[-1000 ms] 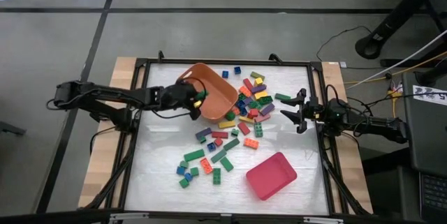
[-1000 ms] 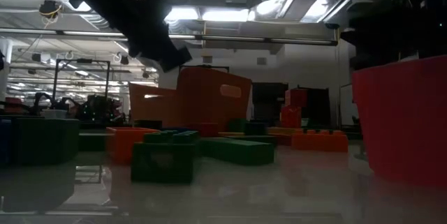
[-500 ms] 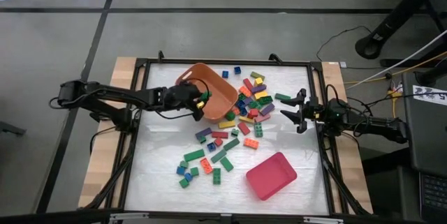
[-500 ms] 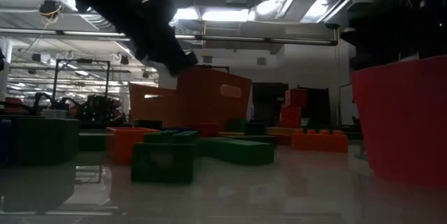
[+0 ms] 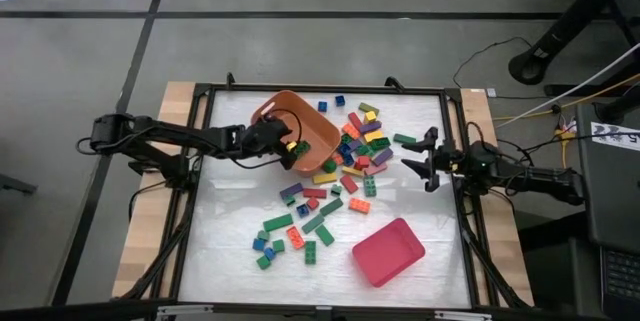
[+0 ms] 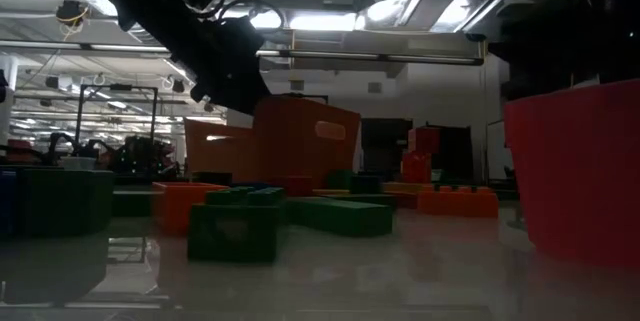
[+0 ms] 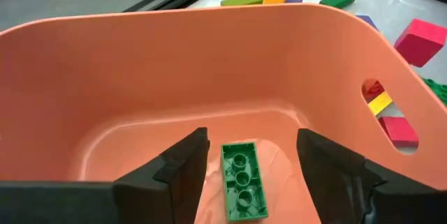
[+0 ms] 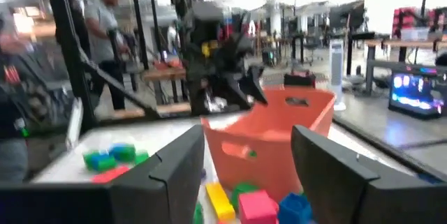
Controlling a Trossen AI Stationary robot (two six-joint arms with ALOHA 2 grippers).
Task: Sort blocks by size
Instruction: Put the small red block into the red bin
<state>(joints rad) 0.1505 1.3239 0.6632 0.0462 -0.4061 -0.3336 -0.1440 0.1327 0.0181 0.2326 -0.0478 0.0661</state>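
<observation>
The orange tub [image 5: 300, 126] stands at the far middle of the white mat. My left gripper [image 5: 292, 147] reaches in over its rim from the table's left, slanting down, open. A green brick [image 7: 243, 182] lies upside down on the tub's floor between the fingers, with a gap on each side. Many coloured blocks [image 5: 355, 151] are scattered right of the tub, and more blocks [image 5: 290, 231] lie nearer the front. My right gripper [image 5: 412, 153] waits open at the right edge, holding nothing.
A pink-red tray [image 5: 388, 251] sits at the near right of the mat. A black frame [image 5: 200, 161] runs round the table. People stand in the room beyond the table in the right wrist view. Bare mat shows at the near left [image 5: 220, 261].
My left gripper has moved a little toward the table's right and down, farther into the orange tub, and has opened. The green brick it carried has dropped and now lies on the tub's floor.
</observation>
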